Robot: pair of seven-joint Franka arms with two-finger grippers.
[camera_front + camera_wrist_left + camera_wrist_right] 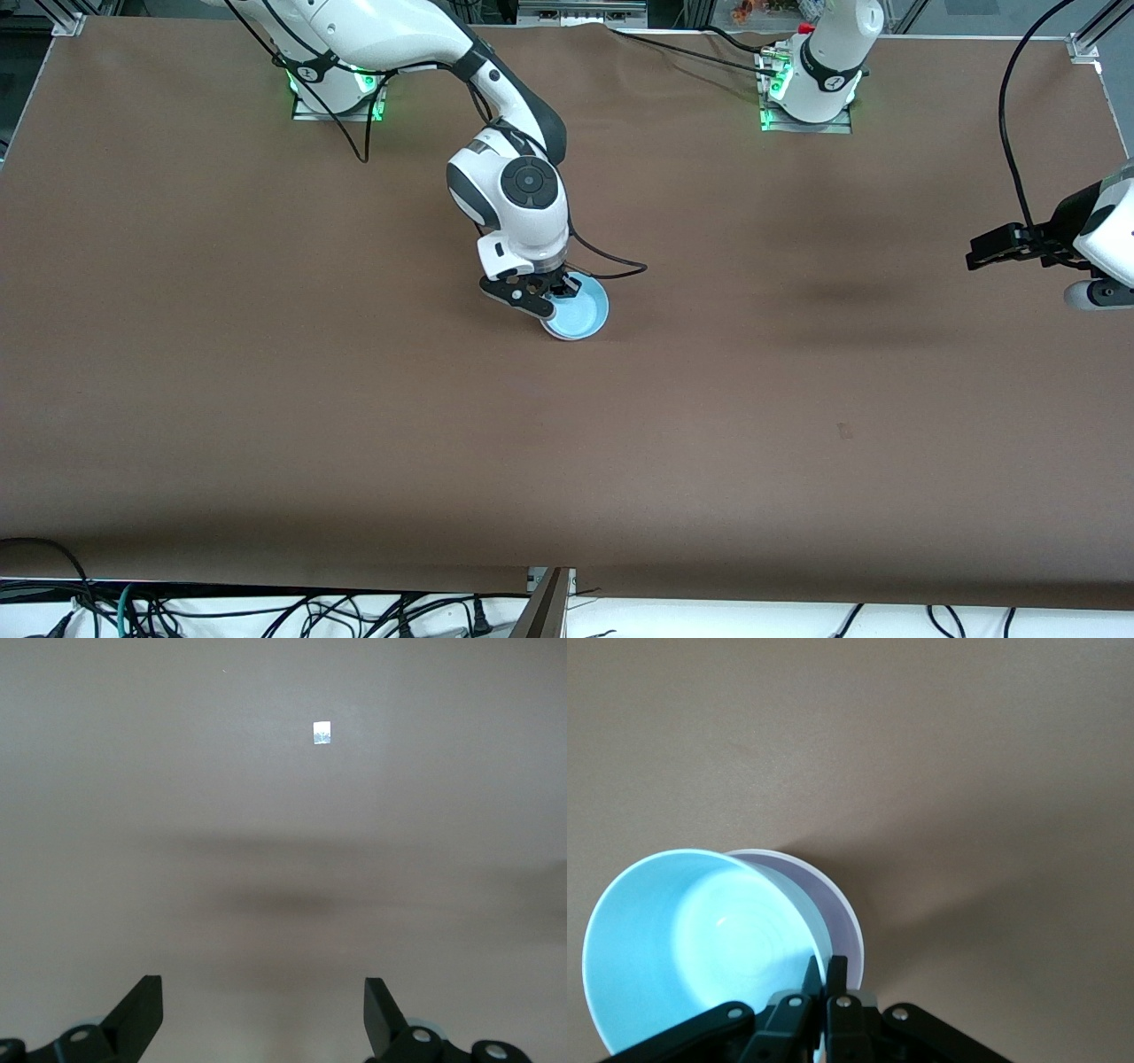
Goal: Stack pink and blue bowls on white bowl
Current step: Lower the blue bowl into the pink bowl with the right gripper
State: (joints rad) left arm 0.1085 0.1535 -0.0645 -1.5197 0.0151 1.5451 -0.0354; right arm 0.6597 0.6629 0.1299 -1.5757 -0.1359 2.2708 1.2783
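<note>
Right gripper (819, 974) is clenched on rim of the blue bowl (691, 948), held tilted just over a second bowl (842, 921) w/ pale, pinkish-lilac inside, near mid table (266, 399). Step in hand is judged the last stacking: blue being seated. Whether a white bowl lies beneath can't be told. Next: bowl levelled, lowered, rim released. Left gripper (261, 1010) is spread wide, empty, waiting over bare table at left arm's end.

The right hand (556, 297) covers part of the round light sky-blue plastic bowl's (580, 310) rim in the front view. In the right wrist view a second bowl (837, 926) shows as a crescent beneath the blue one, its inside pale lilac. The left hand (264, 1014) is cut off at the front view's edge.
</note>
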